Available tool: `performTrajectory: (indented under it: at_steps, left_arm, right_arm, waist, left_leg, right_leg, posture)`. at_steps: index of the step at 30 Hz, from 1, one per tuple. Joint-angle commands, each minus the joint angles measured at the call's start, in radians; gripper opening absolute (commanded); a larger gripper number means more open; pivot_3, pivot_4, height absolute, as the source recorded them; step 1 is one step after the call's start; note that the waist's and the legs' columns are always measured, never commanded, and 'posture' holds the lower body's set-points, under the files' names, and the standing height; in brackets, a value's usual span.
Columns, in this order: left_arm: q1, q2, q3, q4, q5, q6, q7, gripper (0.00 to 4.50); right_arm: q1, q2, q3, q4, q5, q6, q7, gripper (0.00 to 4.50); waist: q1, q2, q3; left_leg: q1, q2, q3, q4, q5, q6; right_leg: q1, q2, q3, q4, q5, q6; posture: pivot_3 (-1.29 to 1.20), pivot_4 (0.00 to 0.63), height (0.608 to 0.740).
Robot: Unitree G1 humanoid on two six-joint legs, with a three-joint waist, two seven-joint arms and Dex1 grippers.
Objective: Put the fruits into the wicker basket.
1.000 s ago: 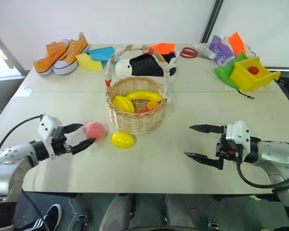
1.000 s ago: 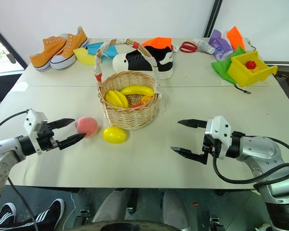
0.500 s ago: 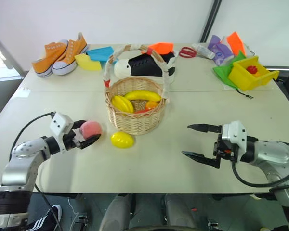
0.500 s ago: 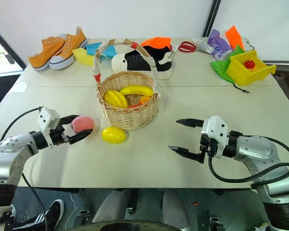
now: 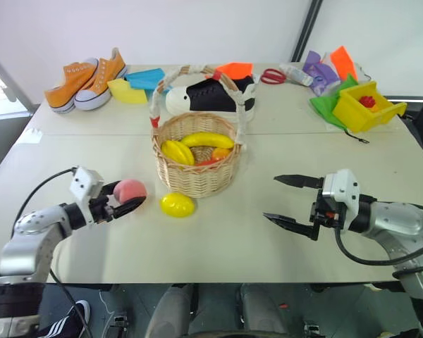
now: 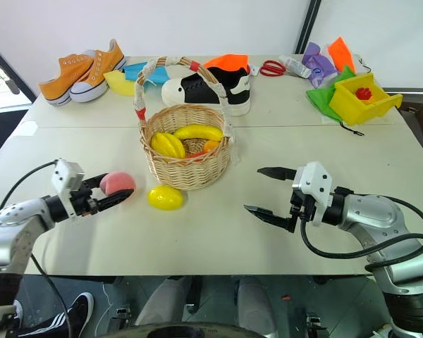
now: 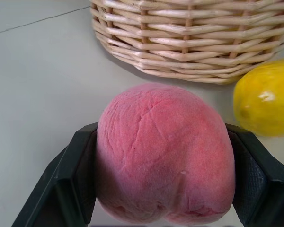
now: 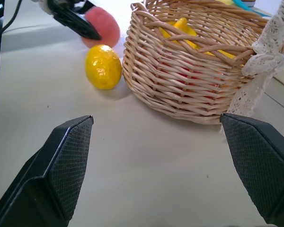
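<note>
Since a second ago, left gripper (image 5: 121, 199) closed around pink peach (image 5: 132, 190), left of wicker basket (image 5: 195, 176); lemon (image 5: 178, 205) on table just before it. Right gripper (image 5: 287, 200) gaping, empty.

**Count of Items on the Table**

Two loose toy fruits lay outside the basket: one pink peach (image 5: 130, 190) and one yellow lemon (image 5: 178, 205). There was one wicker basket (image 5: 197, 176), and inside it lay one banana (image 5: 207, 139), one ridged yellow fruit (image 5: 177, 151) and at least one small orange-red piece (image 5: 218, 154), too hidden to count surely. Three shoes stood at the far edge: two orange sneakers (image 5: 84, 85) and one black-and-white sneaker (image 5: 210, 96). One yellow bin (image 5: 367, 107) held one red item (image 5: 367, 101). One pair of red scissors (image 5: 272, 75) was there. Two grippers were present, one left gripper (image 5: 121, 199) and one right gripper (image 5: 289, 203).
</note>
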Motion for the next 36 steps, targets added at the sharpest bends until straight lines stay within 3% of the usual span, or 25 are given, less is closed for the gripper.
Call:
performTrajectory:
  at_steps: [1, 6, 13, 19, 22, 25, 31, 36]
  left_arm:
    - [-0.018, 0.07, 0.125, -0.142, -0.166, 0.134, -0.007, 3.12]
    - [-0.169, 0.061, 0.079, -0.252, -0.258, 0.254, 0.097, 3.12]
    - [-0.497, -0.165, -0.171, -0.177, -0.075, 0.179, 0.293, 3.12]
    - [-0.603, -0.307, -0.213, -0.09, -0.07, 0.215, 0.367, 3.12]
    - [-0.593, -0.315, -0.245, -0.089, -0.022, 0.179, 0.353, 3.12]
    - [-0.581, -0.319, -0.25, -0.094, 0.013, 0.142, 0.362, 4.47]
    - [-0.534, -0.274, -0.251, -0.145, 0.019, 0.116, 0.285, 4.47]
    - [-0.427, -0.189, -0.157, -0.254, -0.03, 0.138, 0.254, 4.47]
  right_arm:
    - [-0.017, 0.026, -0.036, -0.048, 0.04, 0.011, -0.041, 4.5]
    - [-0.036, 0.061, -0.021, -0.046, 0.031, 0.02, -0.089, 4.5]
    - [-0.081, 0.101, -0.012, -0.032, 0.007, 0.015, -0.152, 4.5]
    - [-0.079, 0.122, 0.001, -0.054, -0.001, 0.021, -0.189, 4.5]
    - [-0.076, 0.123, -0.004, -0.058, -0.006, 0.018, -0.201, 4.5]
    - [-0.079, 0.12, -0.008, -0.055, -0.002, 0.022, -0.203, 4.5]
    - [-0.101, 0.116, -0.002, -0.036, -0.001, 0.019, -0.191, 4.5]
    - [-0.112, 0.107, -0.001, -0.009, -0.011, 0.006, -0.164, 4.5]
  waist:
    - [0.0, 0.0, 0.0]
    - [0.01, 0.0, 0.0]
    - [0.024, -0.001, 0.0]
    - [0.021, -0.001, 0.0]
    - [0.019, -0.001, 0.0]
    - [0.02, -0.001, 0.0]
    - [0.019, -0.001, 0.0]
    - [0.019, -0.001, 0.0]
  left_leg:
    - [0.0, 0.0, 0.0, 0.0, 0.0, 0.0]
    - [0.001, 0.0, 0.0, 0.002, 0.0, 0.0]
    - [0.0, -0.001, 0.0, 0.003, 0.001, 0.002]
    - [0.0, -0.001, 0.001, 0.003, 0.001, 0.003]
    - [0.0, -0.001, 0.001, 0.003, 0.001, 0.003]
    - [0.0, -0.001, 0.001, 0.004, 0.001, 0.003]
    - [0.001, -0.001, 0.001, 0.004, 0.001, 0.003]
    - [0.001, -0.001, 0.001, 0.004, 0.001, 0.003]
  right_leg:
    - [0.0, 0.0, 0.0, 0.0, 0.0, -0.001]
    - [0.0, 0.0, -0.001, -0.001, 0.0, -0.001]
    - [0.002, 0.001, -0.001, 0.001, 0.003, 0.006]
    - [0.001, 0.002, 0.0, 0.002, 0.004, 0.007]
    - [0.001, 0.002, 0.0, 0.002, 0.004, 0.007]
    - [0.001, 0.002, 0.0, 0.002, 0.004, 0.007]
    - [0.001, 0.002, 0.0, 0.002, 0.004, 0.007]
    - [0.001, 0.002, 0.0, 0.002, 0.004, 0.007]
  posture:
    - [0.0, 0.15, 0.74]
    - [0.0, 0.15, 0.74]
    - [0.0, 0.15, 0.74]
    - [0.0, 0.15, 0.74]
    - [0.0, 0.15, 0.74]
    - [0.0, 0.15, 0.74]
    - [0.0, 0.15, 0.74]
    - [0.0, 0.15, 0.74]
